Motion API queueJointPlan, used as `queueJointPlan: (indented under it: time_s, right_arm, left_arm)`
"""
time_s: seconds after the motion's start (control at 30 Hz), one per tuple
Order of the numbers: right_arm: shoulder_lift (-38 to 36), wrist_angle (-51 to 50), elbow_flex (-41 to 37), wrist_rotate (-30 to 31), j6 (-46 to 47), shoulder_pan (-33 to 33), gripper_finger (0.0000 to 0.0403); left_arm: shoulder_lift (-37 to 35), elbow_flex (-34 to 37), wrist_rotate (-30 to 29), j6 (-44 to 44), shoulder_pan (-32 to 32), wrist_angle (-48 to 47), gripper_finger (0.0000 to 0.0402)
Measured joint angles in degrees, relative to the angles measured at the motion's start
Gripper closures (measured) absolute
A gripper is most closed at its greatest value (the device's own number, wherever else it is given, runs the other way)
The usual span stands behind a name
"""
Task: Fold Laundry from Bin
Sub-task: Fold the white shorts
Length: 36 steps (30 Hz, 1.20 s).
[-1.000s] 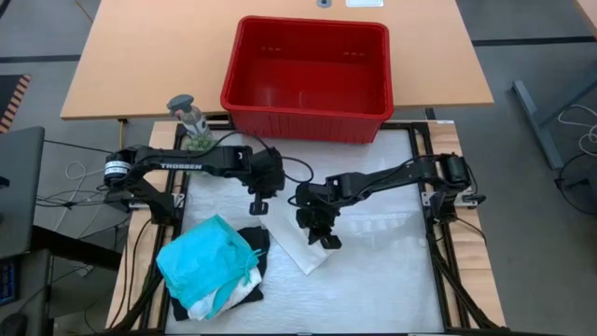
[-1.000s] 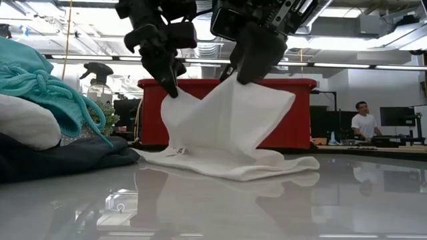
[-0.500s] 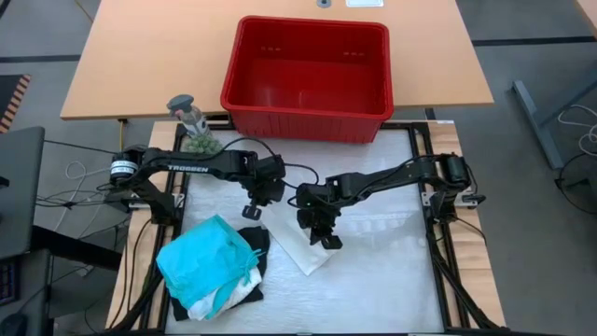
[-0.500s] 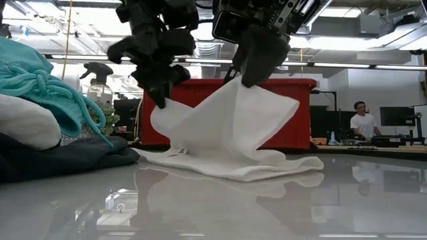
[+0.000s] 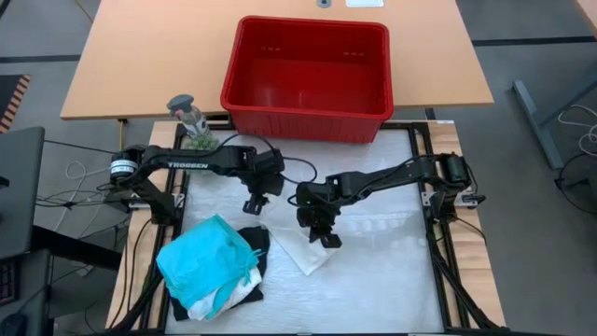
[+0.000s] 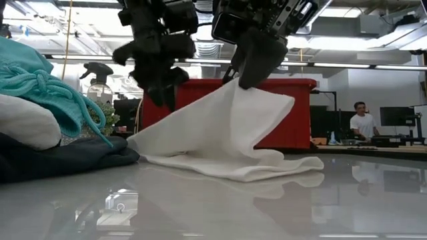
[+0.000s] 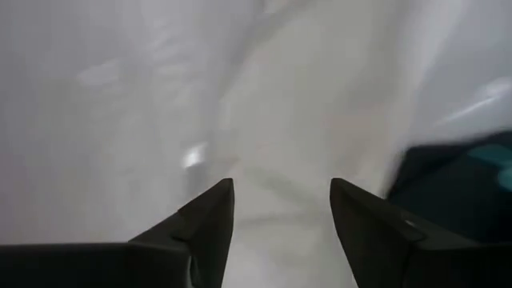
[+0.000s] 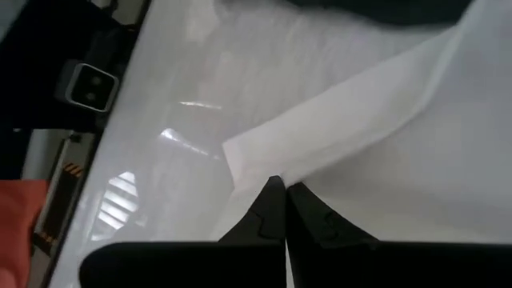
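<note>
A white cloth [image 5: 303, 254] of the laundry lies mid-table, with one corner raised. My right gripper [image 5: 326, 239] is shut on that corner. My left gripper [image 5: 252, 204] hovers open just left of the cloth and a little above it. In the left wrist view its fingers [image 7: 216, 212] stand apart with nothing between them. At the near left lies a pile of laundry: a teal piece [image 5: 203, 259] on top of a black one [image 5: 256, 245] and a white one [image 5: 233, 297]. The red bin [image 5: 308, 117] stands on the far table. My right gripper pinches a raised corner of the white cloth [image 8: 276, 170] between its two shut fingers. It comes slanting down from the table's right. The cloth slopes down from the fingers like a tent [image 6: 213, 127]. Its lower part rests on the table [image 6: 233, 170].
A small green plant and a spray bottle [image 5: 191, 119] stand at the far left, beside the bin. A person [image 6: 363, 123] sits in the room beyond the table. The white table surface [image 5: 392, 280] to the right of the cloth is free.
My left gripper has opened and let go of the white cloth's other raised corner, rolling a little as it did so. That corner has dropped and now slopes down to the table on the left. My right gripper has kept still with its corner held up.
</note>
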<state>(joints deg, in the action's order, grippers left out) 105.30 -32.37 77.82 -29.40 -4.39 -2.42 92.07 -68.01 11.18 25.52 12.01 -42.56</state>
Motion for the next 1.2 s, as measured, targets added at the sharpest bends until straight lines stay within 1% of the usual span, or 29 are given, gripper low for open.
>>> queueJointPlan:
  time_s: [0.07, 0.17, 0.23, 0.3, 0.4, 0.47, 0.5, 0.6, 0.63, 0.67, 0.73, 0.87, 0.97, 1.07, 1.2]
  right_arm:
    - [0.0, -0.4, 0.0, 1.3, 0.6, 0.1, 0.0382]
    - [0.0, -0.6, 0.0, 1.5, 1.2, 0.7, 0.0382]
    - [0.0, -0.9, 0.0, 1.8, 1.3, 1.0, 0.038]
    - [0.0, -1.5, 0.0, 2.6, 1.3, 1.2, 0.0379]
    - [0.0, -2.6, 0.0, 2.6, 1.3, 1.5, 0.0379]
    - [0.0, -3.0, 0.0, 2.6, 1.3, 1.6, 0.038]
    - [0.0, -3.2, 0.0, 2.6, 1.3, 1.7, 0.038]
    - [0.0, -3.2, 0.0, 2.6, 1.3, 2.2, 0.0378]
    - [0.0, -3.2, 0.0, 2.6, 1.3, 2.2, 0.0377]
    - [0.0, -3.2, 0.0, 2.6, 1.2, 2.2, 0.0376]
    - [-0.1, -3.1, 0.0, 2.6, 0.9, 2.2, 0.0376]
    - [-0.1, -3.2, 0.0, 2.7, 0.8, 2.2, 0.0377]
    - [-0.1, -3.2, 0.0, 2.7, 0.6, 2.3, 0.0376]
    - [-0.1, -3.6, 0.0, 2.7, -0.4, 2.1, 0.0376]
    - [-0.1, -4.3, 0.0, 2.7, -0.6, 2.2, 0.0377]
  left_arm:
    - [0.0, 0.0, 5.0, -3.0, 0.1, 0.3, 0.0212]
    - [0.0, 0.0, 8.2, -8.0, 0.1, -0.6, 0.0227]
    - [-0.1, 0.0, 8.8, -9.1, 0.2, -2.1, 0.0238]
    - [-0.2, 0.0, 8.0, -9.8, -0.3, -2.8, 0.0249]
    - [-0.2, 0.0, 7.7, -10.3, -2.4, -2.8, 0.0265]
    - [-0.2, 0.0, 4.5, -10.0, -5.3, -2.6, 0.0274]
    - [-0.2, 0.0, 1.6, -9.5, -7.1, -2.6, 0.0279]
    - [-0.2, 0.0, -10.8, -7.5, -12.4, -1.4, 0.0294]
    - [-0.2, 0.0, -13.4, -6.4, -13.6, -0.2, 0.0298]
    - [-0.2, 0.0, -14.5, -5.3, -14.6, 1.0, 0.0302]
    - [-0.2, 0.0, -13.1, -3.8, -15.6, 2.7, 0.0305]
    - [-0.2, 0.0, -5.0, -3.3, -15.9, 2.9, 0.0301]
    - [-0.2, 0.0, -1.6, -4.6, -15.9, 2.9, 0.0292]
    - [-0.1, 1.2, -2.0, -5.8, -16.2, 5.5, 0.0284]
    - [0.0, 6.5, -4.0, -10.5, -16.2, 11.4, 0.0283]
